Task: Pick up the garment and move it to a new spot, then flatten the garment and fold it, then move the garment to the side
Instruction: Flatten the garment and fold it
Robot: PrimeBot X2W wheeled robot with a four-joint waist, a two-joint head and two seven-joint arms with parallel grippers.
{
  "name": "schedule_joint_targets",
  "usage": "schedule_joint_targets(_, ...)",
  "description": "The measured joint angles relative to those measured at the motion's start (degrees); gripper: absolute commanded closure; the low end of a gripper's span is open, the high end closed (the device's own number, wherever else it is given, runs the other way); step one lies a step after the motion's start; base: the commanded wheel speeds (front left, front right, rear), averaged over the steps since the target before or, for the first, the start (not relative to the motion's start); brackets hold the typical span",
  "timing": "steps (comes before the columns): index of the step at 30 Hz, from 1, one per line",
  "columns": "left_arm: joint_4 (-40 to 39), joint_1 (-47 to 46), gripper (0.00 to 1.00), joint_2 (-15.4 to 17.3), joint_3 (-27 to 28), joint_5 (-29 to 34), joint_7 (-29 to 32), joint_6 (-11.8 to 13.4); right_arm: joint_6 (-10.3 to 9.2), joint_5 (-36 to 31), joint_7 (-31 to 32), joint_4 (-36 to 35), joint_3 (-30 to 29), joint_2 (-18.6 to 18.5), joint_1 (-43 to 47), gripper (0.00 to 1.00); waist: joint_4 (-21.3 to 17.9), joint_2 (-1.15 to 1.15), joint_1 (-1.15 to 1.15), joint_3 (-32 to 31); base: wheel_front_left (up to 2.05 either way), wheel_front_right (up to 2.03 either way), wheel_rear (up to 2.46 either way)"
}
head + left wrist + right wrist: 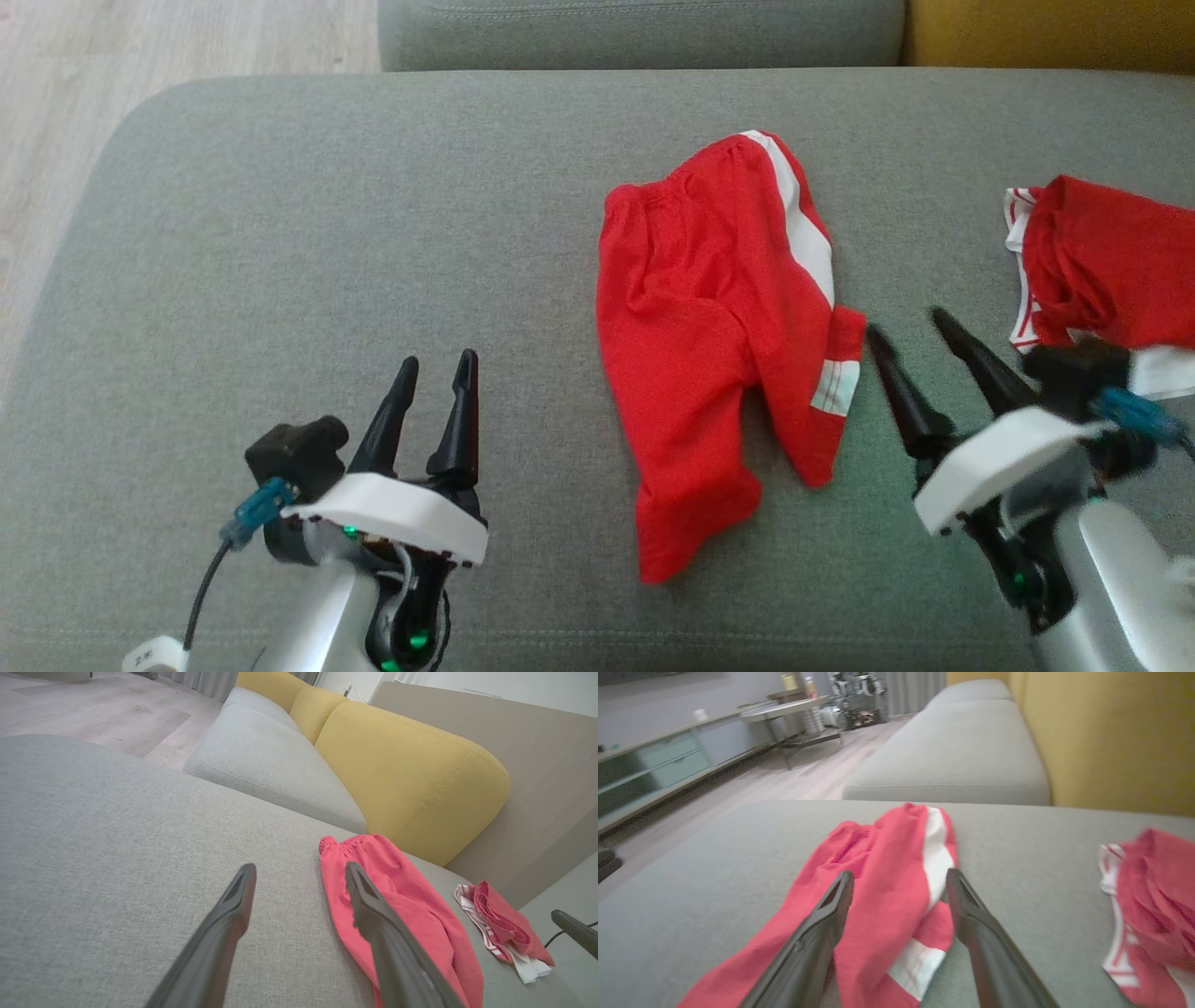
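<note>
The garment (709,327) is a pair of red shorts with white side stripes. It lies crumpled but roughly spread in the middle of the grey sofa cushion (327,233). My right gripper (905,321) hovers just right of its striped leg hem, open, with nothing between the fingers. In the right wrist view the shorts (887,868) lie past my right gripper (899,873). My left gripper (439,357) is open over bare cushion, well left of the shorts. In the left wrist view the shorts (411,905) lie to the right of my left gripper (300,867).
A second red and white garment (1092,261) lies bunched at the cushion's right edge, close behind my right wrist. A yellow backrest (411,774) and another grey cushion (644,33) border the far side. Wooden floor (140,56) lies beyond the left corner.
</note>
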Motion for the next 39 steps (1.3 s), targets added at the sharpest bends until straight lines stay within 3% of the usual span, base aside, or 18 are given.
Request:
schedule_joint_targets(2, 0.0, 0.0, 0.00, 0.0, 0.0, 0.0, 0.0, 0.0, 0.00, -0.3, -0.7, 1.8, -4.6, 2.7, 1.7, 0.00, -0.2, 0.00, 0.00, 0.0, 0.00, 0.00, 0.00)
schedule_joint_targets(9, -0.8, -0.1, 0.00, 0.0, -0.5, 0.0, 0.0, 0.0, 0.00, -3.1, -3.6, 9.9, -8.9, 8.1, 2.8, 0.00, 0.1, 0.00, 0.00, 1.3, 0.00, 0.00, 0.00)
schedule_joint_targets(16, -0.8, -0.1, 0.00, 0.0, -0.9, 0.0, 0.0, 0.0, 0.00, -5.4, -5.6, 19.6, -12.4, 9.2, -1.3, 0.00, 1.5, 0.00, 0.00, 2.8, 0.00, 0.00, 0.00)
schedule_joint_targets(27, -0.9, -1.1, 0.00, 0.0, -1.9, 0.0, 0.0, 0.1, 0.00, -3.2, -6.5, 29.0, -9.5, 9.6, -7.4, 0.00, 4.2, 0.00, 0.00, 5.4, 0.00, 0.00, 0.00)
schedule_joint_targets(28, -0.9, -1.4, 0.00, 0.0, -1.9, 0.0, 0.0, 0.2, 0.00, -2.6, -6.5, 29.5, -9.2, 9.6, -7.9, 0.78, 4.4, 0.00, 0.00, 5.6, 0.00, 0.00, 0.00)
schedule_joint_targets(29, -0.9, -1.6, 0.00, 0.0, -2.0, 0.0, 0.0, 0.2, 0.00, -2.2, -6.6, 29.9, -8.8, 9.5, -8.4, 1.00, 4.7, 0.00, 0.00, 5.7, 0.00, 0.00, 0.00)
schedule_joint_targets(33, -1.0, -1.7, 0.00, 0.0, -1.9, 0.0, 0.0, 0.5, 0.00, -2.0, -8.4, 32.6, -9.5, 8.3, -10.8, 1.00, 5.5, 0.00, 0.00, 5.7, 0.00, 0.00, 0.00)
schedule_joint_targets(39, -0.9, -1.7, 0.00, 0.0, -2.0, -0.1, 0.0, 0.5, 0.00, -6.6, -11.2, 34.7, -16.0, 4.3, -15.9, 1.00, 5.7, 0.00, 0.00, 4.7, 0.00, 0.00, 0.00)
